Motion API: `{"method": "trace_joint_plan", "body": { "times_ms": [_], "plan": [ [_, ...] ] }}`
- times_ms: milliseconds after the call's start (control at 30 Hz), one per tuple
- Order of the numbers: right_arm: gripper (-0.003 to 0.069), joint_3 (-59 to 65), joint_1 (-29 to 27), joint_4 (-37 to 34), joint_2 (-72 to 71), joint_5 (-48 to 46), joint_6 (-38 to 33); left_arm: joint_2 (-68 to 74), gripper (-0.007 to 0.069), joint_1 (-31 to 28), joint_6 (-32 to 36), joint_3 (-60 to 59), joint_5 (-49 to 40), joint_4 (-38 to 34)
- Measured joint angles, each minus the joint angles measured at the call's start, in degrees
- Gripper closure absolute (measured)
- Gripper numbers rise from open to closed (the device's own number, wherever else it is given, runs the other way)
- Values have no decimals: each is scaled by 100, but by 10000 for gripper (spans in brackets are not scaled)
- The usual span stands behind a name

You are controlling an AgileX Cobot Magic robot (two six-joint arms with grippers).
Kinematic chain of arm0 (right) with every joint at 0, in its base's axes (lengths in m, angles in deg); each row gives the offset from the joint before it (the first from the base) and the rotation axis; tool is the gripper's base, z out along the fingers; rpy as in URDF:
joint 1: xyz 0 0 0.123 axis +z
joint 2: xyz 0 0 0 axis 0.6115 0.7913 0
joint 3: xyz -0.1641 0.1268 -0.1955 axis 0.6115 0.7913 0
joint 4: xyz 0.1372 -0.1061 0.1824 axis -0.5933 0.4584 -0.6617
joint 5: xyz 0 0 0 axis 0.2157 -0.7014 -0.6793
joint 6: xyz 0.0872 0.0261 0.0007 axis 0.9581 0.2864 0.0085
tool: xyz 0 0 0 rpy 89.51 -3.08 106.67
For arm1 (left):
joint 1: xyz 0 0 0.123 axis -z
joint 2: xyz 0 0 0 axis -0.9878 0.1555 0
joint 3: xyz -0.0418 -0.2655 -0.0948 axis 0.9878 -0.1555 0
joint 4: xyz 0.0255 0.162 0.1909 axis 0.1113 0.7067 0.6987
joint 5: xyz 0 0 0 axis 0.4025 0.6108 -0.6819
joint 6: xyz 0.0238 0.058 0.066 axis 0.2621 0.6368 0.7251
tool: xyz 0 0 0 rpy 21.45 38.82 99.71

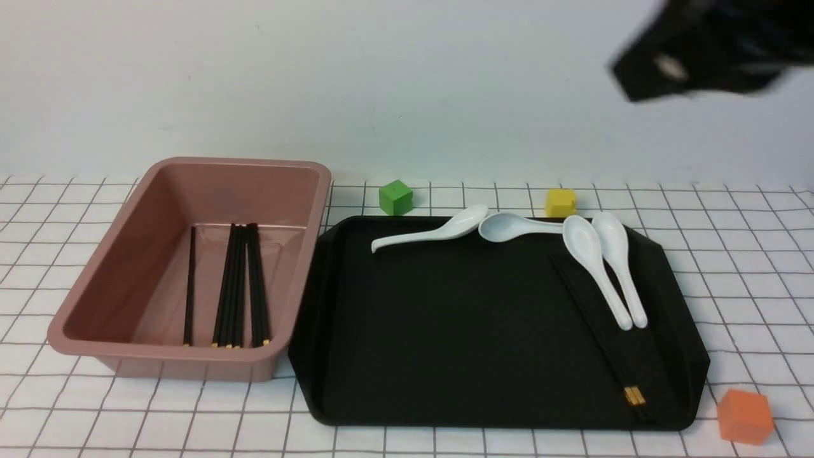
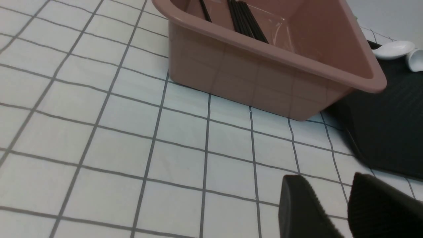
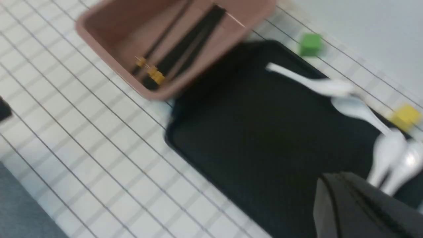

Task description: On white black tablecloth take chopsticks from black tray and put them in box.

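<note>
Front view: two chopsticks (image 1: 601,340) lie on the tray (image 1: 445,343), others in the box (image 1: 127,254). Left tool (image 2: 327,188) spread; right tool (image 3: 335,186) pressed together.

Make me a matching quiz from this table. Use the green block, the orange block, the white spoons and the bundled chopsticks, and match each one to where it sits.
Things:
1 green block
2 orange block
3 spoons
4 bundled chopsticks

Places:
A in the box
B far end of the tray
C on the cloth, by the tray's near right corner
D on the cloth, behind the tray's far left corner

Pairs: 1-D, 2-C, 3-B, 4-A
</note>
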Motion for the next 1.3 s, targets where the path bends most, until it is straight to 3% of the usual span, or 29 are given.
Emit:
{"method": "trace_joint_plan", "body": {
  "times_ms": [133,200,300,400,633,1300],
  "plan": [
    [666,2343,0,308,-1836,1777,91,0,386,0,0,0,0,0],
    [664,4126,0,383,-2961,3621,135,0,386,0,0,0,0,0],
    [662,5888,0,383,-4190,5589,357,0,386,0,0,0,0,0],
    [662,6782,0,383,-5049,6387,737,0,386,0,0,0,0,0],
    [657,7096,0,467,-5866,6052,872,0,386,0,0,0,0,0],
    [651,7101,0,485,-5930,5949,872,0,386,0,0,0,0,0]
  ]
}}
